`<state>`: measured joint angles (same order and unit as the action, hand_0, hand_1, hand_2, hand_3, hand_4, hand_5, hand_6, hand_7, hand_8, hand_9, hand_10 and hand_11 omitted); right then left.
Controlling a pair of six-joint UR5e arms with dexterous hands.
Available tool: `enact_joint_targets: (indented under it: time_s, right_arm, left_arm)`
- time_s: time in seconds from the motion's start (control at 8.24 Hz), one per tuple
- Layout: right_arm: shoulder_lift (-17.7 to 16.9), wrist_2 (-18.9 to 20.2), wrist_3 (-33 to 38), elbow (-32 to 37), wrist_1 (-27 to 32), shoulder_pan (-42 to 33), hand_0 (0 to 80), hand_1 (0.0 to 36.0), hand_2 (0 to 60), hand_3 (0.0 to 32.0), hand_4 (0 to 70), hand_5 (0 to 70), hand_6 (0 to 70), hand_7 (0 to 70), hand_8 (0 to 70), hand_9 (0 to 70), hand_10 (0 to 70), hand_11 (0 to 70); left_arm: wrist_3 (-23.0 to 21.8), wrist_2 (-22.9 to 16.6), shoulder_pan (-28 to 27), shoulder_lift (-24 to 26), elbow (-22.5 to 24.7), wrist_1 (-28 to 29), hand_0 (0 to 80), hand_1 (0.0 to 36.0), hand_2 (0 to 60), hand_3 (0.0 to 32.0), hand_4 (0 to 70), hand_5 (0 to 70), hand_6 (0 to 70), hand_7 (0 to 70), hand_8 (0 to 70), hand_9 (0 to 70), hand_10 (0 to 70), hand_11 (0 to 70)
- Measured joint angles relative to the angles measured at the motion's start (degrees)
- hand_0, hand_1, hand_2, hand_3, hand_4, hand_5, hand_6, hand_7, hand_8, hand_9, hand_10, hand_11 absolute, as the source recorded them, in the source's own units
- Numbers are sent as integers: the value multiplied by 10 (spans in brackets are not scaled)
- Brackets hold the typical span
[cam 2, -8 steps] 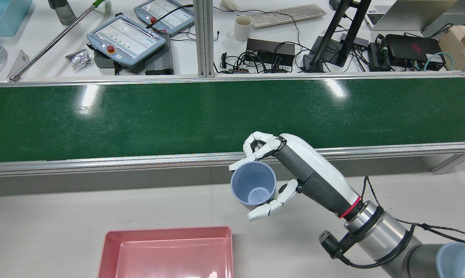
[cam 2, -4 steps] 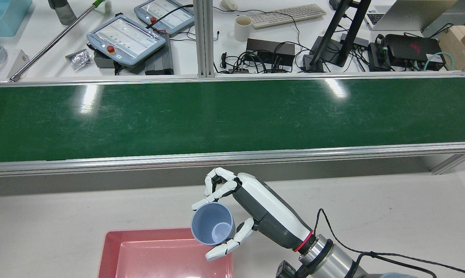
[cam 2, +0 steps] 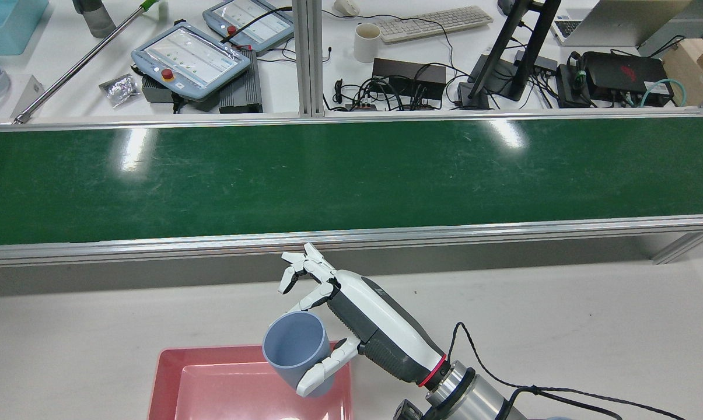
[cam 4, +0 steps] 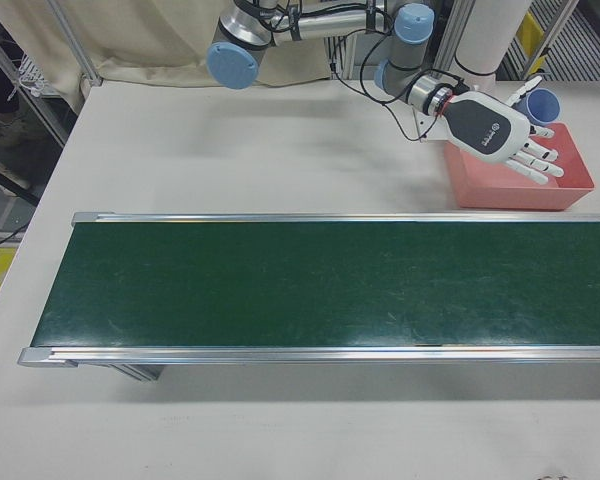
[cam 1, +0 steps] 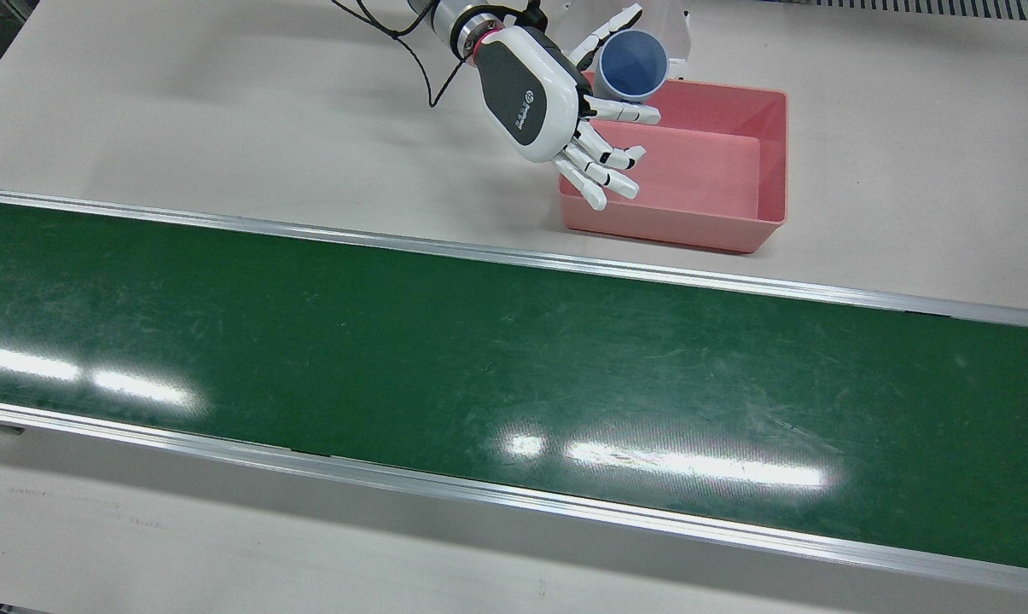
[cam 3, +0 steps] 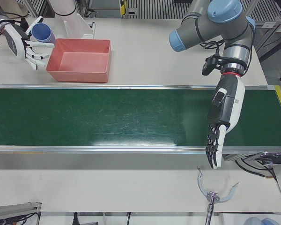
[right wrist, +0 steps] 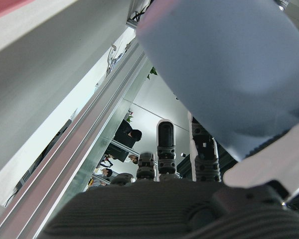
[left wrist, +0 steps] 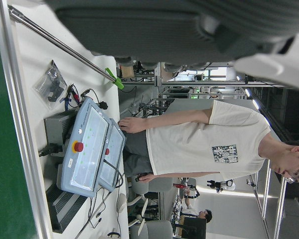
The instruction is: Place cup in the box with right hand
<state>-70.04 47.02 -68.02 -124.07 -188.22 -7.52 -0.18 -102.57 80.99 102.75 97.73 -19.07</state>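
Note:
A light blue cup (cam 2: 293, 350) hangs over the pink box's (cam 2: 164, 373) corner nearest the right arm. My right hand (cam 2: 357, 324) still has the cup between its thumb and one finger; the other fingers are spread out straight, away from it. The front view shows the cup (cam 1: 633, 66) mouth-up beside the right hand (cam 1: 531, 94), above the box's rim (cam 1: 769, 153). The right hand view shows the cup's wall (right wrist: 229, 64) lying against the thumb. My left hand (cam 3: 214, 145) hangs empty over the belt's operator-side edge, fingers straight and pointing nearly level.
The green conveyor belt (cam 1: 479, 358) runs across the table between the box and the operators' side. A desk beyond it carries teach pendants (cam 2: 191, 58), a keyboard and cables. A metal hook tool (cam 3: 215, 194) lies below the left hand.
The right hand has carried the cup from near the belt's edge back and to the left, over the box's corner. Its curled fingers have since spread out.

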Motion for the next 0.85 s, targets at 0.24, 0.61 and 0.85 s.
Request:
enact_joint_targets:
  time_s: [0.24, 0.61, 0.85]
  right_arm:
    - [-3, -1, 7, -1, 2, -1, 216, 0, 0, 0, 595, 0, 165, 700, 149, 353, 76, 97]
    - [-29, 0, 62, -4, -1, -24, 118, 0, 12, 0, 536, 0, 217, 700, 244, 493, 150, 204]
    - [-36, 1, 77, -6, -3, -39, 96, 0, 19, 0, 520, 0, 210, 700, 235, 481, 142, 192]
  left_arm:
    - [0, 0, 0, 0, 0, 0, 0, 0, 0, 0, 0, 0, 0, 0, 0, 0, 0, 0]
    - [0, 0, 0, 0, 0, 0, 0, 0, 0, 0, 0, 0, 0, 0, 0, 0, 0, 0]
    - [0, 0, 0, 0, 0, 0, 0, 0, 0, 0, 0, 0, 0, 0, 0, 0, 0, 0]
